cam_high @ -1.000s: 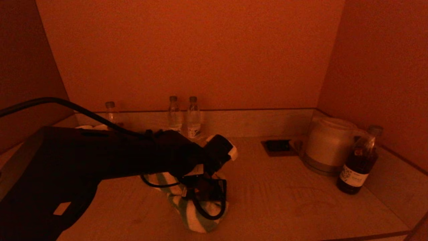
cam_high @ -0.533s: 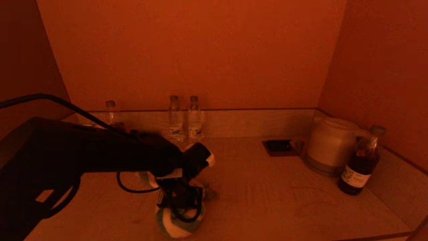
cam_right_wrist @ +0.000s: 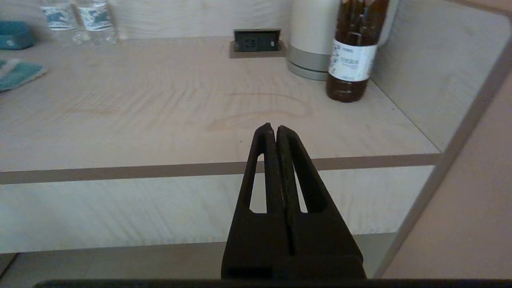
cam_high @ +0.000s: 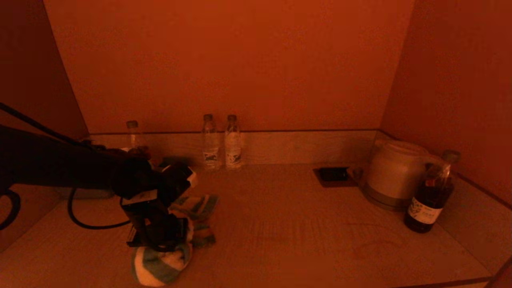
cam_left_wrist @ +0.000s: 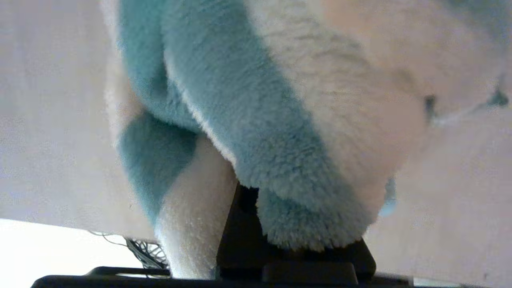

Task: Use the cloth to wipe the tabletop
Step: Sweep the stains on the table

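The pale wood-grain tabletop fills the alcove. A green-and-white striped cloth lies bunched on its front left part, one flap spread toward the back. My left gripper points down into the bunch and is shut on the cloth. In the left wrist view the cloth covers the middle and top, and a dark finger shows under it. My right gripper is shut and empty, hanging in front of the table's front edge, out of the head view. A corner of the cloth shows there.
Two water bottles and a third stand along the back rim. At the right are a socket panel, a white kettle and a dark bottle. A teal box sits at the back left.
My left arm has slid to the left, dragging the cloth from the front middle of the tabletop to its front left. The right gripper has stayed put.
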